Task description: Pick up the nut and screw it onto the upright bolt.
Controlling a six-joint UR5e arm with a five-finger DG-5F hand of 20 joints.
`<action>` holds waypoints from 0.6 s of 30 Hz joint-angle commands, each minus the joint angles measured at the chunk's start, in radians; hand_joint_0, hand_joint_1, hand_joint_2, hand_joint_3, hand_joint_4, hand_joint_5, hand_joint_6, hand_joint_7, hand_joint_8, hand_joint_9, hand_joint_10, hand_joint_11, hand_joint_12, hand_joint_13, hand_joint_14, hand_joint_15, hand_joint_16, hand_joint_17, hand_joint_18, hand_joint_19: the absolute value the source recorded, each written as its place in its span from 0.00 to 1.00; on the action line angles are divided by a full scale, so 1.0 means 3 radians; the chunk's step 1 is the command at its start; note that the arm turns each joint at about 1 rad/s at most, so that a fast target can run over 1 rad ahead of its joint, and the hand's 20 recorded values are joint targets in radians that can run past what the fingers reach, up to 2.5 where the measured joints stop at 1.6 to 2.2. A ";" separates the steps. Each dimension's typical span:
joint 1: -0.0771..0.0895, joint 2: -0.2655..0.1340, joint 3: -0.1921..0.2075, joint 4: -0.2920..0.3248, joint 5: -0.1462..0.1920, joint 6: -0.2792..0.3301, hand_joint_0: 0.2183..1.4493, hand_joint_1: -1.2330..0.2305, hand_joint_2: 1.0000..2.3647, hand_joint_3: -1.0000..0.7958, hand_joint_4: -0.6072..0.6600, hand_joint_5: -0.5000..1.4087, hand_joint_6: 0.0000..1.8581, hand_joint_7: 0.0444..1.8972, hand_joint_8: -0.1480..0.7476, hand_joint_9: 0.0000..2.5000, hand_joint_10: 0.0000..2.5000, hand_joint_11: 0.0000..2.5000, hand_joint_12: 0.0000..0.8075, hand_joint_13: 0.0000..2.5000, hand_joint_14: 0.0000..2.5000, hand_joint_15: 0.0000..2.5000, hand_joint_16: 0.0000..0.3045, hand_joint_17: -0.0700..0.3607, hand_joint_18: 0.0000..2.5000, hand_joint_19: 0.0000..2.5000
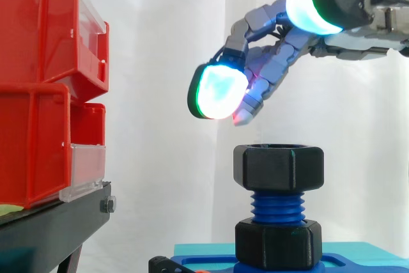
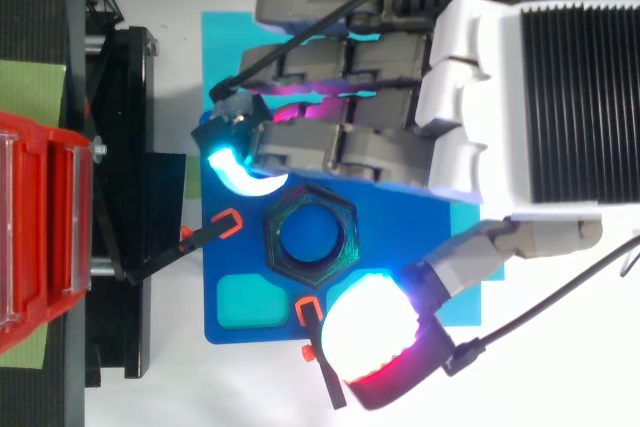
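Hand (image 1: pixel 276 57) hovers just above the black hex nut (image 1: pixel 278 167), fingers loosely bent and spread, grasping nothing, with a clear gap between the pads and the nut top in the side view. One fingertip pad (image 1: pixel 220 91) glows green-white and hangs above the nut's left edge. From the top view, fingers reach in from the right; a cyan-lit pad (image 2: pixel 240 172) sits on one side of the nut and the thumb pad (image 2: pixel 375 337), white with a red rim, on the opposite side. Neither touches it.

Nut is on the upper end of the upright blue bolt (image 1: pixel 278 206), seated level, with several bare threads showing beneath it. Bolt end shows blue through the nut's bore from above. A second black hex piece (image 1: pixel 278 242) sits at the bolt's foot.

Bolt stands on a blue base plate (image 2: pixel 215 277) with a cyan pocket (image 2: pixel 250 302) near one corner and two orange clips (image 2: pixel 228 222) beside the nut. Cannot tell if the pocket holds anything. The plate rests on a cyan block (image 1: pixel 204 249).

Left of the fixture are stacked red bins (image 1: pixel 38 36) with clear front strips (image 1: pixel 86 171), on a black stand (image 1: pixel 51 222), well apart from the bolt. Bin contents are hidden by the walls. White curtain (image 1: pixel 160 17) hangs behind.
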 commanded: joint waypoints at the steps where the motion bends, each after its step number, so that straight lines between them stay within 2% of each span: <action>1: 0.0043 -0.0016 -0.0004 0.0030 0.0015 -0.0002 0.25 0.80 0.00 0.28 0.65 0.20 0.27 0.35 0.41 0.31 0.00 0.00 0.34 0.20 0.00 0.00 0.11 0.33 0.10 0.00; 6: 0.0058 -0.0119 0.0001 0.0035 0.0021 0.0008 0.25 0.83 0.00 0.28 0.63 0.19 0.27 0.31 0.38 0.22 0.00 0.00 0.37 0.11 0.00 0.00 0.11 0.35 0.00 0.00; 12: 0.0068 -0.0124 0.0001 0.0102 0.0026 0.0003 0.24 0.87 0.00 0.28 0.60 0.18 0.27 0.30 0.37 0.14 0.00 0.00 0.40 0.03 0.00 0.00 0.13 0.37 0.00 0.00; 18: 0.0073 -0.0129 -0.0004 0.0076 0.0026 0.0003 0.24 0.88 0.00 0.28 0.60 0.18 0.27 0.31 0.37 0.12 0.00 0.00 0.41 0.01 0.00 0.00 0.13 0.37 0.00 0.00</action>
